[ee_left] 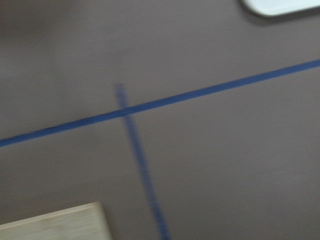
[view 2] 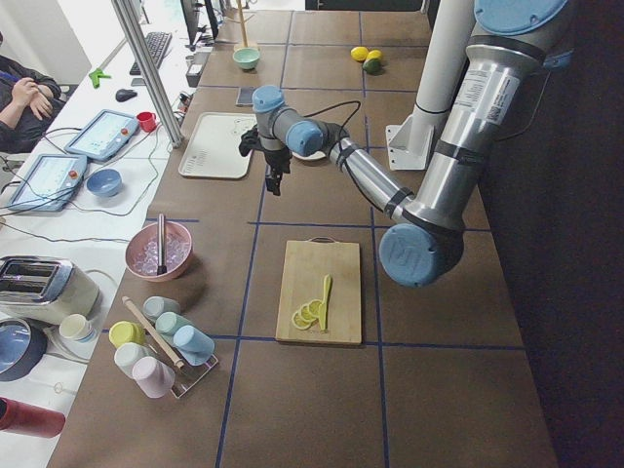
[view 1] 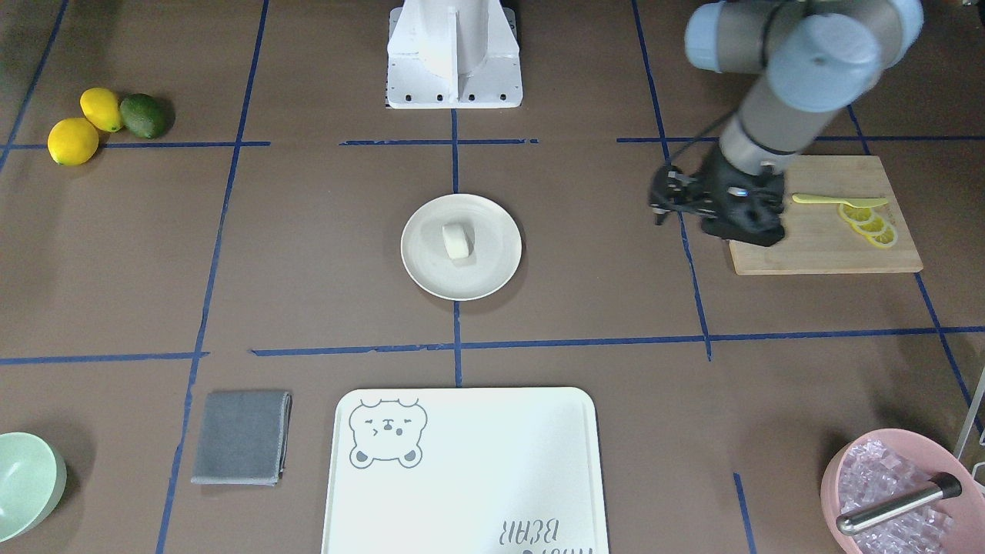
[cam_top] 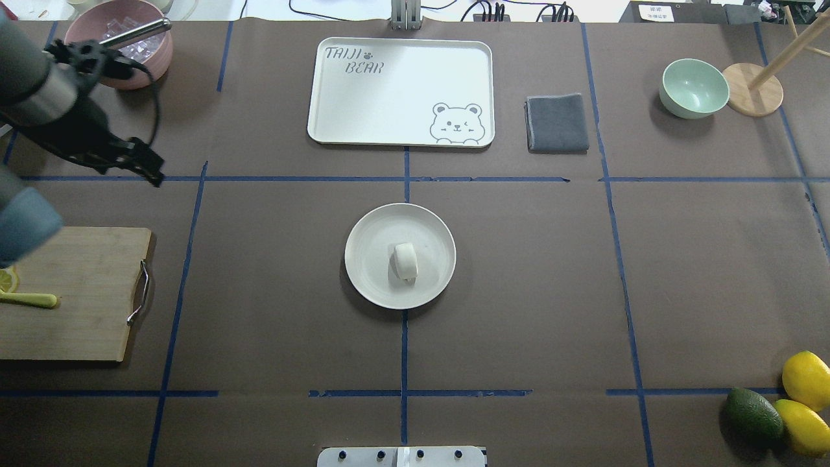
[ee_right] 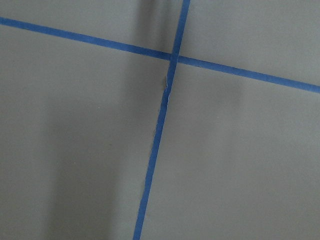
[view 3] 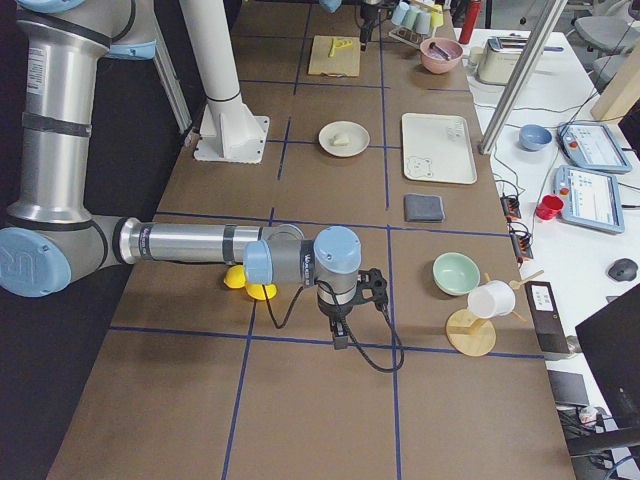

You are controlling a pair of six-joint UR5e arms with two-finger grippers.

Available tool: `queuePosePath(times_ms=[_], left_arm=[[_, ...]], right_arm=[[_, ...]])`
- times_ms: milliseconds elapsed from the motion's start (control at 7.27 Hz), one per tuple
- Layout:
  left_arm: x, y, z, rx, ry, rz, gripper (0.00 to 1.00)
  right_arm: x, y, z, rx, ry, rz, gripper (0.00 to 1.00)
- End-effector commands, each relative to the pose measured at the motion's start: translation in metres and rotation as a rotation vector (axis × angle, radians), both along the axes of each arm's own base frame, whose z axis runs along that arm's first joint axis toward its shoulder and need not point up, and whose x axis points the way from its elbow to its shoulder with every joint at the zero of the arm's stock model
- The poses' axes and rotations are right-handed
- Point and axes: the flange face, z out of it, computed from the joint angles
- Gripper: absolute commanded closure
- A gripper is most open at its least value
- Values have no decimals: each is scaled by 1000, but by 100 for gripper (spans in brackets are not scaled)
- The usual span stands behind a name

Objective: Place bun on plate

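The bun [view 1: 456,241] lies on the plate [view 1: 492,269] at mid-tabletop. The left gripper [view 1: 660,198], fingers spread and empty, hovers beside the cutting board [view 1: 823,246]. The right gripper [view 3: 340,338] is far off, and its finger state cannot be told.

Opposite steep views, common central plate [view 1: 492,271]

The bun [view 1: 456,241] looks smooth and matt, as does the plate [view 1: 494,265]. Matt brown paper covers the table [view 1: 616,308]; the cutting board [view 1: 816,248] is pale bare wood, the folded cloth [view 1: 241,437] soft grey fabric.
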Motion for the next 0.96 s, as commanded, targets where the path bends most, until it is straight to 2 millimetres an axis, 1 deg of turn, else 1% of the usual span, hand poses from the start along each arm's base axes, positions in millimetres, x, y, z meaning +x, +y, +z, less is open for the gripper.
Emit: queuePosePath(times_ms=[0,138,275,413,550,688,826], left_arm=[[-144,8,114,5,-48,-22,0],[-180,22,151,-18,-63,-30,0],[-212,40,195,-28,-71,-11,0],[-222,55,216,-67,-86,-25,0],[-240,77,235,-103,-88,-57,0],[-246,83,237,-105,-86,-69,0],[-262,88,246,-128,-82,-108,0]], right_arm=[[0,0,0,-2,-2,1,0],[0,1,1,-4,-2,1,0],[0,1,2,-5,-2,1,0],[0,1,2,-7,-2,1,0],[0,1,2,-5,-2,1,0],[0,1,2,-7,-2,1,0],[0,1,2,-7,-2,1,0]])
